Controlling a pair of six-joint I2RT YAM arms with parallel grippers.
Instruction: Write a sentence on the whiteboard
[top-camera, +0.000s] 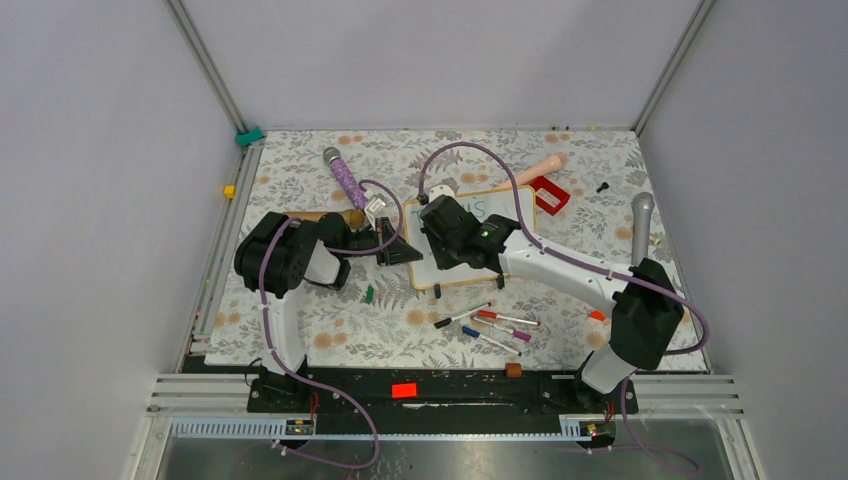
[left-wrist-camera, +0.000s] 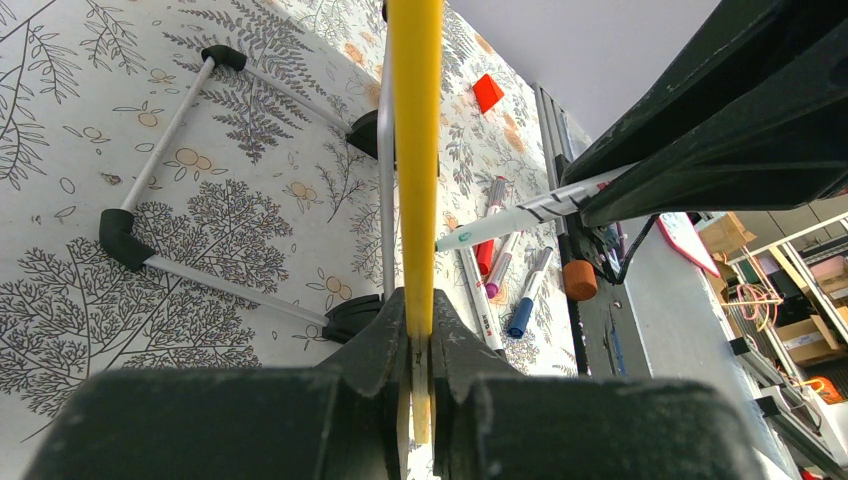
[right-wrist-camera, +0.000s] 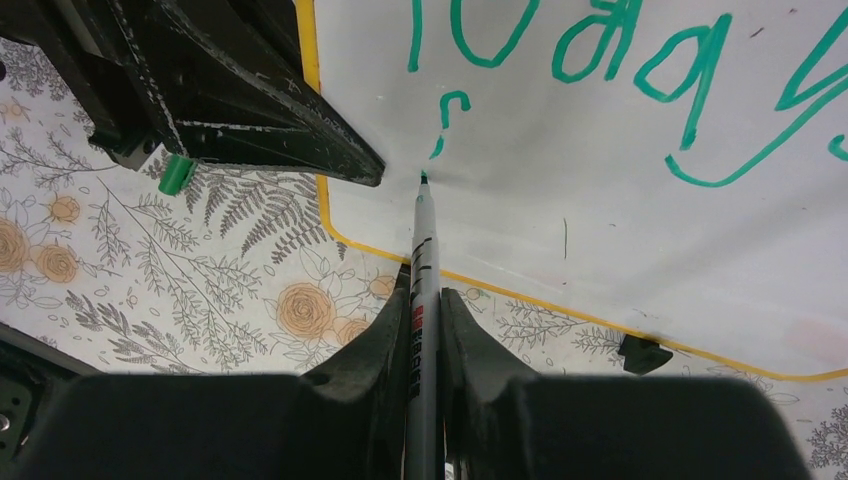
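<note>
Right jaws fill the bottom of the right wrist view, clamped tight on a marker (right-wrist-camera: 422, 260) that runs straight up between them. Its green tip touches the whiteboard (right-wrist-camera: 600, 230) close to the yellow-tan frame (right-wrist-camera: 330, 215). Of the sentence (right-wrist-camera: 600, 50), only large green letters reading roughly "Today" show along the top of this view. A small hooked green stroke (right-wrist-camera: 450, 105) sits just under them, directly above the marker tip. One black foot (right-wrist-camera: 640, 352) juts from the frame's lower edge. Black fingers (right-wrist-camera: 230, 90) of the left arm reach onto the board's left edge, and a green cap (right-wrist-camera: 177, 172) lies on the floral cloth just beside them. From the left wrist, the left jaws are closed on that same frame, which rises edge-on as a narrow yellow strip. The marker crosses to its right, held by the dark bulk of the right arm. From above, the board lies near the middle of the counter (top-camera: 300, 330), between the two arms and largely covered by the right wrist. The board is lifted at the left. Several loose pens (top-camera: 490, 325) lie together on the cloth nearer the arm bases, apart from the board. A red block (top-camera: 550, 195) sits just beyond the board's far right corner, and a purple wand (top-camera: 345, 180) lies off to its far left.
</note>
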